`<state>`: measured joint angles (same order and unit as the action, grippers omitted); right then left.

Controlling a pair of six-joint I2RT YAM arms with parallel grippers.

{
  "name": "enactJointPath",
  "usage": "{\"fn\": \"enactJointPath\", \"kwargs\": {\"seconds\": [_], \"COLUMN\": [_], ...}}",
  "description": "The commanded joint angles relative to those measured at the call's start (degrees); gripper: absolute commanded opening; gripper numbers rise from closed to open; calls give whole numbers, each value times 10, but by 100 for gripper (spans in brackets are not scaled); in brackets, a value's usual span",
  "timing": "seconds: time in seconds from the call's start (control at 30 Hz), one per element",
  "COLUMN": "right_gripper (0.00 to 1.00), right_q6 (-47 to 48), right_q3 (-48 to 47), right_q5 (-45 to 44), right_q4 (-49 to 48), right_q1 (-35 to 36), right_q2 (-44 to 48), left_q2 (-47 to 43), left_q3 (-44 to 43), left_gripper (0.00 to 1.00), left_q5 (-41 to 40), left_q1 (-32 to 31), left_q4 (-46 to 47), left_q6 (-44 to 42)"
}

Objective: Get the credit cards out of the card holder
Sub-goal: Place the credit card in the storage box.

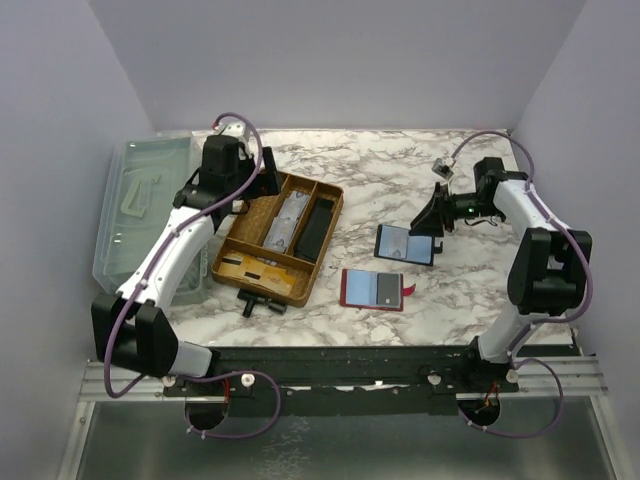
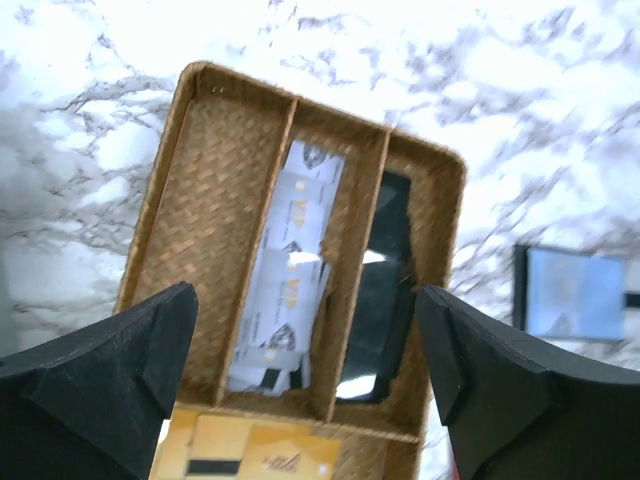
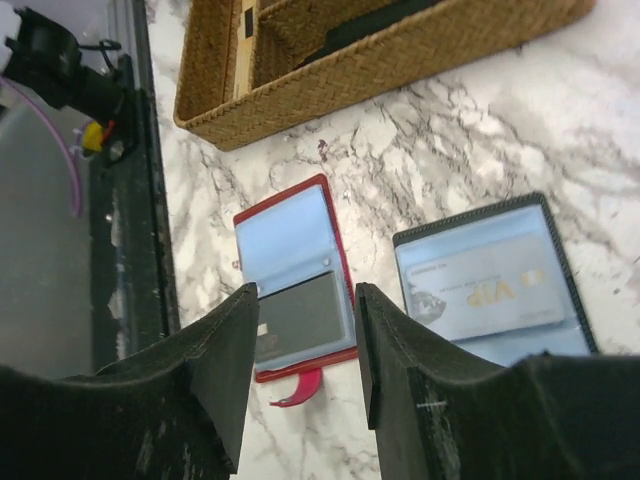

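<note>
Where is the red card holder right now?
In the top view the red card holder lies open right of the woven tray, just below and left of the black card holder.

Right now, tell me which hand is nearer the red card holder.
Right. The right hand hovers just beyond the red card holder, by the black holder next to it; the left hand is farther off, at the wicker tray's far end.

cut off: woven tray (image 3: pixel 400 65), top edge | blurred: black card holder (image 2: pixel 575 293), card print unreadable
</note>
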<state>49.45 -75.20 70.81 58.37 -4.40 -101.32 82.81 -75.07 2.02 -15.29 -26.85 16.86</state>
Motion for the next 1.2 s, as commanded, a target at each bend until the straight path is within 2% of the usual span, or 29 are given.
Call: {"fn": "enactJointPath", "kwargs": {"seconds": [0.0,0.13,0.37,0.5,0.73,1.17], "right_gripper": [50,51,53,53,54,54], "right_q6": [173,209,138,116,86,31], "right_q3": [21,81,181,212,233,247], "right_q5": [24,50,38,3,-7,-20], "right_q4": [24,-6,-104,-129,-161,-203], "right_q1": [6,6,7,6,5,-10], "right_q2": [60,108,174,191,202,207], "left_q2": [-59,-66,-66,-64,-38,78], "left_q3": [104,136,170,188,213,175], "left_gripper": [99,97,93,93,93,93], "left_q5": [59,166,275,276,250,261], "left_q1": [31,46,36,-1,-83,-163], "left_q4": [189,240,294,301,344,371], "left_q6": [132,189,253,273,307,312]}}
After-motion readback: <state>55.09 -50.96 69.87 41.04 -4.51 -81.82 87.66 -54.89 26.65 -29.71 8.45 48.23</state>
